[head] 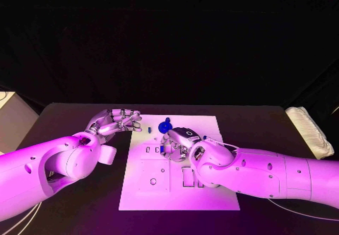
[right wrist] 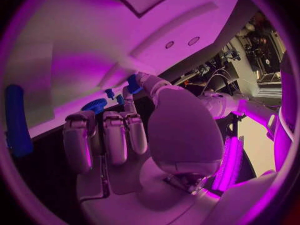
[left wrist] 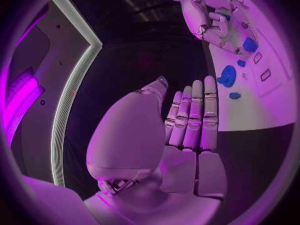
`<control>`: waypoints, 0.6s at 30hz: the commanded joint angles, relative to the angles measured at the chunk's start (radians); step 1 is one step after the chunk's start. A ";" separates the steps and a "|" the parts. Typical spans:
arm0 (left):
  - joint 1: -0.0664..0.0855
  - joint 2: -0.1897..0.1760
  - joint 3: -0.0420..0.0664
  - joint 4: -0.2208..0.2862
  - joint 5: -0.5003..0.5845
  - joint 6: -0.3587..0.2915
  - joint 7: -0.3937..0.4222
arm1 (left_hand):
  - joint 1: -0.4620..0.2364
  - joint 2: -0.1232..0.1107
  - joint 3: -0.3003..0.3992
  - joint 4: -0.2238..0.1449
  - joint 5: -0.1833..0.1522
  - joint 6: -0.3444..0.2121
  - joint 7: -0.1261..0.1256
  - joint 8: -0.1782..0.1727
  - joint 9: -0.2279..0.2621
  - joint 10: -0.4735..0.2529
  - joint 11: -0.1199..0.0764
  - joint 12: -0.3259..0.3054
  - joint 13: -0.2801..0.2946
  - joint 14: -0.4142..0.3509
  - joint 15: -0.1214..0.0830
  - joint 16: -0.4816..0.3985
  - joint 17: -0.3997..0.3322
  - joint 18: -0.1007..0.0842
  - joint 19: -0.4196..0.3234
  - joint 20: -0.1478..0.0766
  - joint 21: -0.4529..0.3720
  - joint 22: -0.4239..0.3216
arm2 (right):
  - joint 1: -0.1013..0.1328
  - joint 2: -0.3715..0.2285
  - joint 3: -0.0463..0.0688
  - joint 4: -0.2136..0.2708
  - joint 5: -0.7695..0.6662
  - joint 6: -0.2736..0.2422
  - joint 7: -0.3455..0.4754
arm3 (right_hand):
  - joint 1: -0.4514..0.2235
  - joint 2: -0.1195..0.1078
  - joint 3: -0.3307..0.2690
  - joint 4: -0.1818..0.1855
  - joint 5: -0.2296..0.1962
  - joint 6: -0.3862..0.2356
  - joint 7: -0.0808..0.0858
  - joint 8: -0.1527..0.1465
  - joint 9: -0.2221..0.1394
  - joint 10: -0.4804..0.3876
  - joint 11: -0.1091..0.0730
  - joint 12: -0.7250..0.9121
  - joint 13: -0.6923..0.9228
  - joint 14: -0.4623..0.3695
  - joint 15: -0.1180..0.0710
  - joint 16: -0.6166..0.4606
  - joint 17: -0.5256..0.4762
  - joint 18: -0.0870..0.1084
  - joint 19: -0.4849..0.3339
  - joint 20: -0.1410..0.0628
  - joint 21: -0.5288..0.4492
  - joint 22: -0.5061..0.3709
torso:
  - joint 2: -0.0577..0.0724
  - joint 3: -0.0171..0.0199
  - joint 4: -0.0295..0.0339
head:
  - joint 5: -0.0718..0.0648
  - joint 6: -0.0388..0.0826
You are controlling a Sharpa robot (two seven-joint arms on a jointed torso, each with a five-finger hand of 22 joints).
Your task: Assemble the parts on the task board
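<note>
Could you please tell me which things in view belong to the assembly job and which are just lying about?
Belonging to the job:
- task board
- round blue part at the board's far edge
- small blue part at the right hand
- left hand, holding nothing

Lying about:
- white folded cloth at the table's right edge

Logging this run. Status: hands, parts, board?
Left hand open, at the board's far left edge. Right hand over the task board, pinching a small blue part. Round blue part on the board's far end. Nothing blocking.
</note>
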 commanded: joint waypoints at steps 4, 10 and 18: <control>0.000 0.002 0.001 0.000 -0.005 0.020 0.002 | -0.004 -0.008 0.007 0.002 -0.002 0.010 0.000 0.004 0.000 0.008 -0.001 0.003 0.001 -0.009 -0.001 0.006 0.002 -0.003 -0.008 0.002 0.003 0.002 | -0.002 0.003 0.000 -0.003 -0.011 0.027 -0.002 | -0.022 -0.010 -0.026 0.008 -0.025 -0.022 0.005 -0.010 -0.005 0.084 0.012 -0.011 0.243 0.104 0.013 0.004 0.263 -0.014 0.105 0.009 0.006 0.263 | -0.001 -0.0006 0.0003 | -0.003 -0.001; 0.000 0.002 0.001 0.000 -0.005 0.024 0.000 | -0.005 -0.008 0.007 0.002 -0.002 0.010 0.000 0.004 0.000 0.007 -0.001 0.003 0.001 -0.009 -0.001 0.006 0.002 -0.004 -0.009 0.002 0.004 0.002 | -0.003 0.004 0.000 -0.003 -0.010 0.018 -0.002 | -0.032 -0.010 -0.103 0.027 -0.065 -0.045 0.011 -0.019 -0.013 0.073 0.018 -0.025 0.232 0.104 0.019 0.004 0.263 -0.014 0.105 0.015 0.006 0.263 | -0.001 -0.0004 0.0015 | -0.004 0.002; 0.000 0.002 0.001 -0.001 -0.005 0.025 -0.001 | -0.005 -0.009 0.008 0.003 -0.002 0.008 0.001 0.003 0.000 0.005 0.000 0.002 0.000 -0.011 -0.001 0.006 0.002 -0.004 -0.010 0.002 0.005 0.003 | -0.004 0.002 0.000 0.005 -0.009 -0.009 0.000 | -0.004 0.015 -0.230 0.066 -0.100 -0.067 0.016 -0.025 -0.020 0.060 0.023 -0.041 0.220 0.104 0.023 0.004 0.263 -0.014 0.105 0.019 0.006 0.263 | 0.000 0.0000 0.0017 | -0.002 0.006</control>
